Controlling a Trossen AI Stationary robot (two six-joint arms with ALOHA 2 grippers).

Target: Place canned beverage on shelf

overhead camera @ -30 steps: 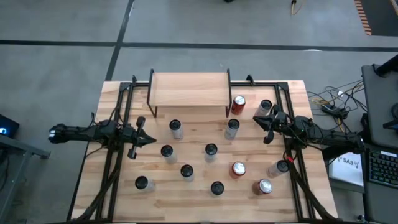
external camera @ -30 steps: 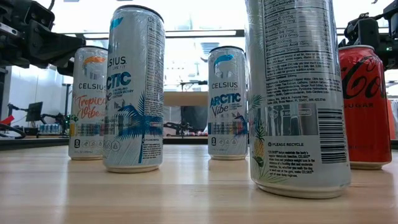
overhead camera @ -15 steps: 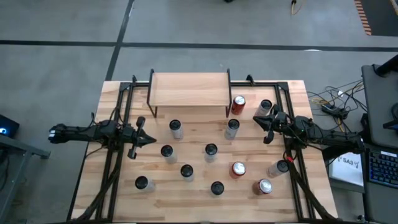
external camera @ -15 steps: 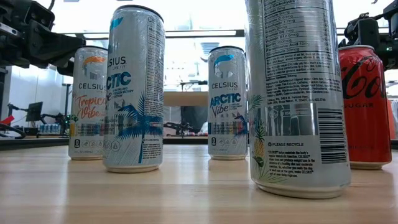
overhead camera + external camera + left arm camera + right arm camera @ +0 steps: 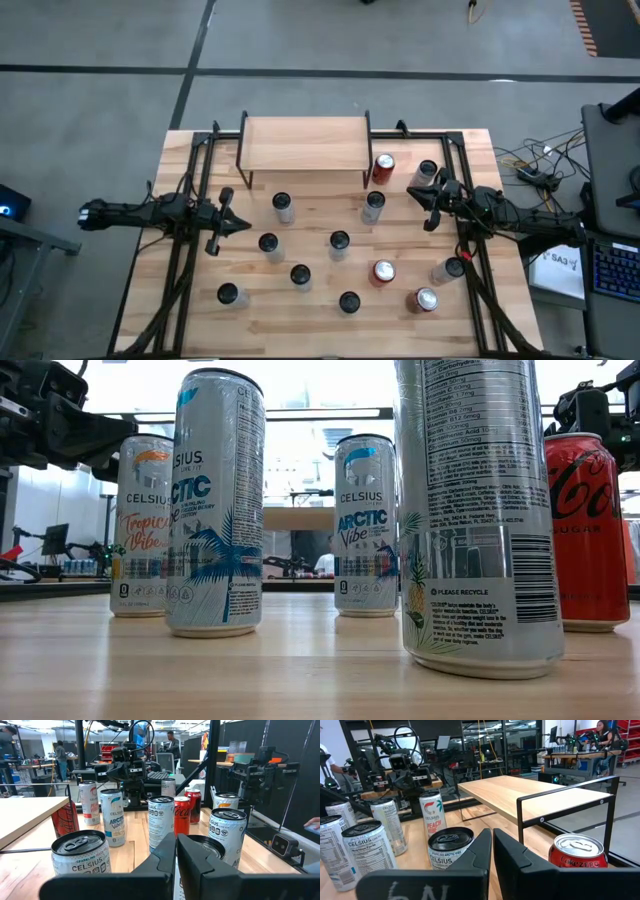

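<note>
The shelf, a light wooden board on thin black legs, stands on its legs at the table's far middle; its board also shows in the right wrist view. Several canned beverages stand upright on the plank table, among them slim white ones and red cola cans. My left gripper hovers shut at the table's left side, level, pointing right. My right gripper hovers shut at the right side, pointing left. Neither touches a can.
Black frame rails run along the table's left and right sides. Cans crowd the middle and near right. A laptop and cables lie off the right edge. People show in the room beyond.
</note>
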